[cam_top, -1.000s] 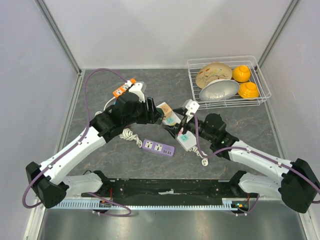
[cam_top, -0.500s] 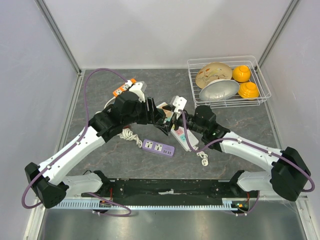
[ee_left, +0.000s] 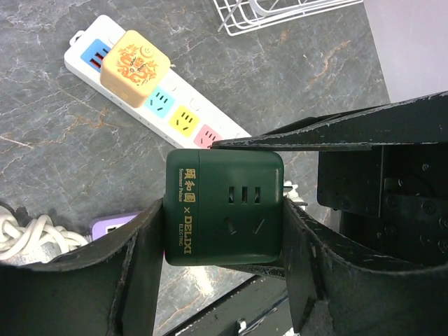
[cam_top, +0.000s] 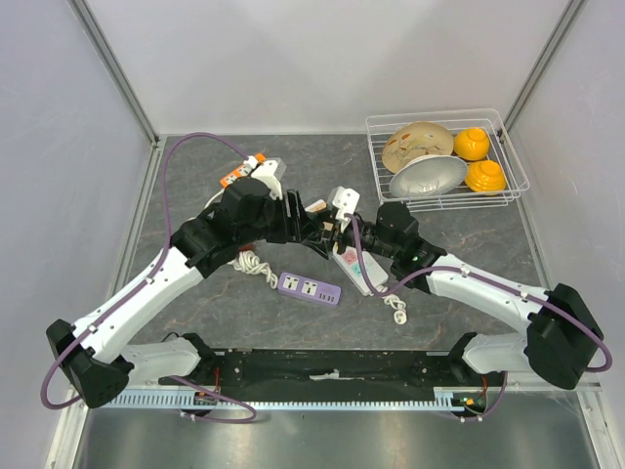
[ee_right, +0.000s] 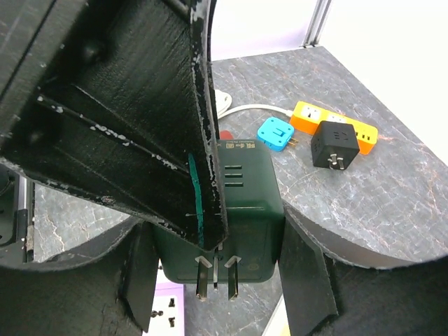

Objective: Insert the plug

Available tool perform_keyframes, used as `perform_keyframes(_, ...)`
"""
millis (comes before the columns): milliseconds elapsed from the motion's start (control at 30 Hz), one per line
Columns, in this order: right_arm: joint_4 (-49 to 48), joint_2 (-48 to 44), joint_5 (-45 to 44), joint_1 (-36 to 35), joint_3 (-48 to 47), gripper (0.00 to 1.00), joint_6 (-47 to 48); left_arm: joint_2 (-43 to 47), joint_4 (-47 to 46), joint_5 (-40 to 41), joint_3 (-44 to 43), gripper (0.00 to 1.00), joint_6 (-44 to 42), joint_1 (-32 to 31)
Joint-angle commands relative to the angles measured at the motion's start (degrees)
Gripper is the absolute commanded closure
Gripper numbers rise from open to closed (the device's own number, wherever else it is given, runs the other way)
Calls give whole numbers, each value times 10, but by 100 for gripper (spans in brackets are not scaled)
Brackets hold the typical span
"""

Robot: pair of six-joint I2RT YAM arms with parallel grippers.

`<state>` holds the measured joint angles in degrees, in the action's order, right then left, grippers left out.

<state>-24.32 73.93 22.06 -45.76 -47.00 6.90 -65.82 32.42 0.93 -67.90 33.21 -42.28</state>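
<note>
We see the green plug [ee_left: 224, 206] held off the tabletop [ee_left: 56, 147] between the two arms, close to the pink-socket end of the white power strip [ee_left: 164, 105]. The left end effector [ee_left: 224, 220] is clamped on two opposite sides of it. The right end effector [ee_right: 218, 245] meets it there too, its fingers [ee_right: 301, 273] pressed against the plug's flanks. The prongs point sideways, not in a socket. A yellow adapter [ee_left: 133, 59] sits plugged in near the strip's other end.
</note>
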Motion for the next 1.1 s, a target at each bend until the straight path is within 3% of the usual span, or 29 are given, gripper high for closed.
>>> perform_keyframes(0, -11, -6, 9, 0, -20, 96, -8, 32, -10, -22, -42, 62, -6, -3)
perform_keyframes(33, -7, -8, 7, 0, -20, 100, -10, 38, -10, -21, -44, 55, -10, -3)
perform_keyframes(67, -7, -15, 8, 0, -18, 100, -14, 44, -10, -20, -47, 42, -23, -3)
perform_keyframes(167, -7, -29, 6, 1, -11, 100, -39, 76, -17, -10, -54, 24, -58, -2)
perform_keyframes(300, -19, -48, 10, 9, 3, 100, -85, 140, -61, 10, -14, 18, -117, 5)
perform_keyframes(367, -24, -58, 21, 19, 11, 100, -118, 184, -112, 2, 29, 9, -140, 9)
perform_keyframes(500, -75, -83, 69, 51, 45, 100, -210, 232, -171, -33, 85, 6, -166, 33)
perform_keyframes(667, -182, -119, 134, 101, 97, 100, -326, 239, -249, -172, 144, 4, -167, 76)
perform_keyframes(900, -306, -157, 164, 141, 140, 100, -482, 213, -437, -370, 224, 1, -83, 160)
perform_keyframes(1067, -338, -163, 176, 141, 141, 100, -524, 195, -510, -412, 239, 0, -51, 161)
